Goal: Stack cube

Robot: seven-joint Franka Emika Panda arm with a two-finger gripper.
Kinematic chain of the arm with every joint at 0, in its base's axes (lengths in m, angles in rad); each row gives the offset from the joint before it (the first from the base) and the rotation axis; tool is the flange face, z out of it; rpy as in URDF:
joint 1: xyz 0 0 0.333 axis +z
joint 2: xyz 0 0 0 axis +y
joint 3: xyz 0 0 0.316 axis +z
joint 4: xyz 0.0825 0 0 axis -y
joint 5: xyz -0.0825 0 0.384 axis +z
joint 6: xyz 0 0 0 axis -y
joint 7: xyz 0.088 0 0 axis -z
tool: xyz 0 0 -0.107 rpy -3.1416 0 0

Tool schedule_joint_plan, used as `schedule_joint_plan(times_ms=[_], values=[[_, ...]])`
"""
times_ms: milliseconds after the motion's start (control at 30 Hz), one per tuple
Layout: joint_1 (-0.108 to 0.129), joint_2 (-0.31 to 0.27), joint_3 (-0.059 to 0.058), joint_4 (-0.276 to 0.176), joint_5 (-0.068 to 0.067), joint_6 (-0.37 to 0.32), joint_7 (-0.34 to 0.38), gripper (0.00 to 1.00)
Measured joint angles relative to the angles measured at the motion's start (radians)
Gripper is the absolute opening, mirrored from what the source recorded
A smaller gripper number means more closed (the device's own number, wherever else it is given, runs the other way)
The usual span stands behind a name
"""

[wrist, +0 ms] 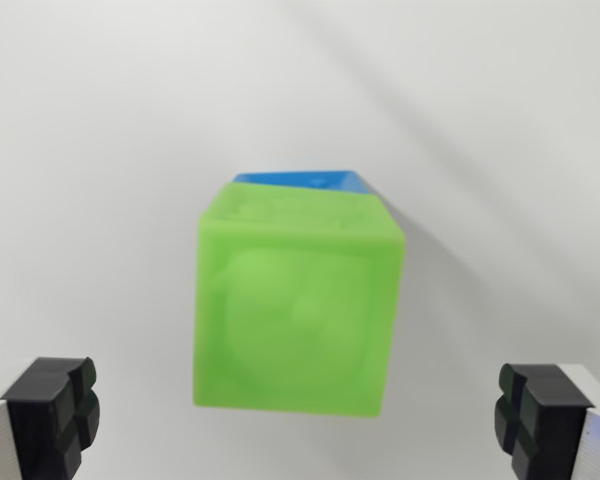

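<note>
Already stacked: green cube (295,305) on blue cube (305,180).
Gripper (300,415) hangs wide open and empty, both fingertips (55,410) well clear of the stack between and ahead of them.

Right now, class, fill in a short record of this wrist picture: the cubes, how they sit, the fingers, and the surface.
top cube: green cube, blurred, a round embossed shape on its near face
lower cube: blue cube, only a strip shows behind the green one's top edge
relation: green appears to sit on blue
fingers: black fingers, wide apart at the lower corners, touching neither cube
gripper: open, holding nothing
surface: plain white table
</note>
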Motion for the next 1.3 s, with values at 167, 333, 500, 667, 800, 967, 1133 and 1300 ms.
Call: schedule_joint_plan(times_ms=[167,333,500,667,800,967,1133,1300], values=[[-0.001,-0.056,0.000,0.001,-0.013,-0.058,0.010,1.00],[-0.003,-0.107,0.000,0.007,-0.023,-0.113,0.017,1.00],[-0.004,-0.157,0.000,0.019,-0.031,-0.174,0.023,1.00],[-0.004,-0.204,0.000,0.034,-0.038,-0.235,0.029,1.00],[-0.004,-0.239,0.000,0.051,-0.042,-0.288,0.032,1.00],[-0.004,-0.279,0.000,0.073,-0.044,-0.349,0.034,1.00],[-0.004,-0.314,0.001,0.099,-0.047,-0.409,0.037,1.00],[-0.004,-0.339,0.002,0.126,-0.049,-0.462,0.039,1.00]])
